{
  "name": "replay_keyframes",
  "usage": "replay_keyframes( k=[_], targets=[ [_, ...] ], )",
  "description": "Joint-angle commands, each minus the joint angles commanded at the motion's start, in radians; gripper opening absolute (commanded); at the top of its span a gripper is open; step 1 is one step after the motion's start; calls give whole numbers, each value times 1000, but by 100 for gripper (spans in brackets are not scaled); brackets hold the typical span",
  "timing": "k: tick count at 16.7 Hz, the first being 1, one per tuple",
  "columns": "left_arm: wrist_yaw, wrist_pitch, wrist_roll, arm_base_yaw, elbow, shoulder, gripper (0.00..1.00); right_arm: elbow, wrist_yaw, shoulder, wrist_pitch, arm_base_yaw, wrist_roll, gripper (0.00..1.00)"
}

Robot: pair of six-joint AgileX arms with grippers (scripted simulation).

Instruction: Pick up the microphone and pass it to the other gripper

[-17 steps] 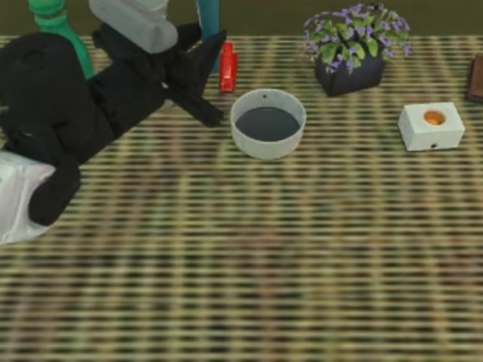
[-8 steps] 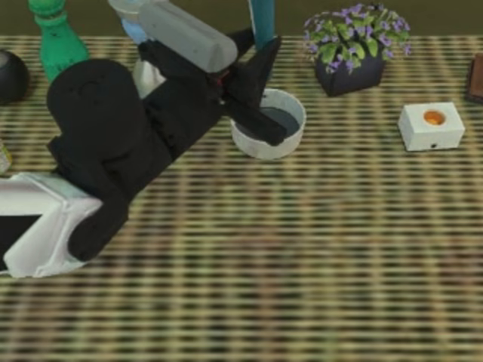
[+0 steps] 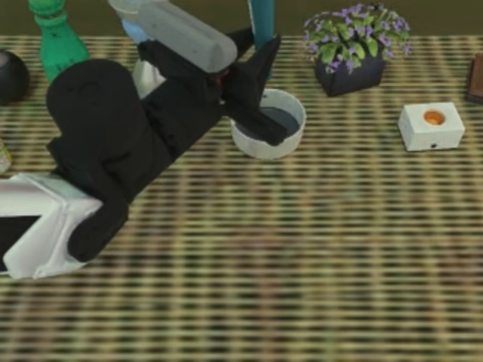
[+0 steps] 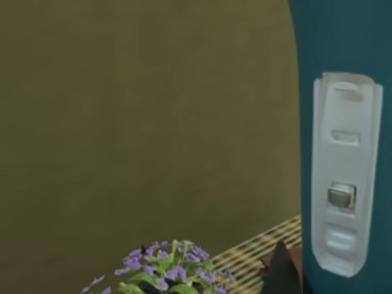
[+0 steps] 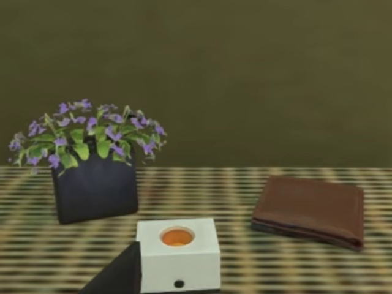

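The microphone's teal handle [image 3: 262,16] rises past the top edge of the top view, so its head is out of view. My left gripper [image 3: 256,83] is shut on the handle and holds it in the air above the white bowl [image 3: 296,113] at the back middle of the table. In the left wrist view the handle [image 4: 349,49] fills one side, its white switch strip [image 4: 344,184] facing the camera, with a dark fingertip [image 4: 282,274] beside it. The other gripper, my right one [image 5: 119,275], shows only as a dark wedge in the right wrist view and is outside the top view.
A potted purple-flowered plant [image 3: 351,49], a white block with an orange hole [image 3: 430,126] and a brown wallet [image 3: 476,79] stand at the back right. A green bottle [image 3: 56,38] and a black ball [image 3: 10,75] stand at the back left. A pale bottle [image 3: 145,74] is half hidden behind my left arm.
Over the last second my left arm swung right with the microphone, from beside the red bottle to above the bowl. In the last half second nothing moved.
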Motion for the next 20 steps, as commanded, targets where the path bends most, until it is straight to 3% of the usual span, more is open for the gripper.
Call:
replay_keyframes(
  k=[2, 5, 15, 20],
  targets=[
    [0, 0, 0, 0, 0, 0, 0, 28, -20, 32, 17, 15, -2, 100],
    [0, 0, 0, 0, 0, 0, 0, 124, -87, 161, 74, 66, -10, 100],
    [0, 0, 0, 0, 0, 0, 0, 580, -420, 970, 340, 315, -48, 100],
    [0, 0, 0, 0, 0, 0, 0, 748, -537, 1229, 441, 402, -63, 100]
  ],
)
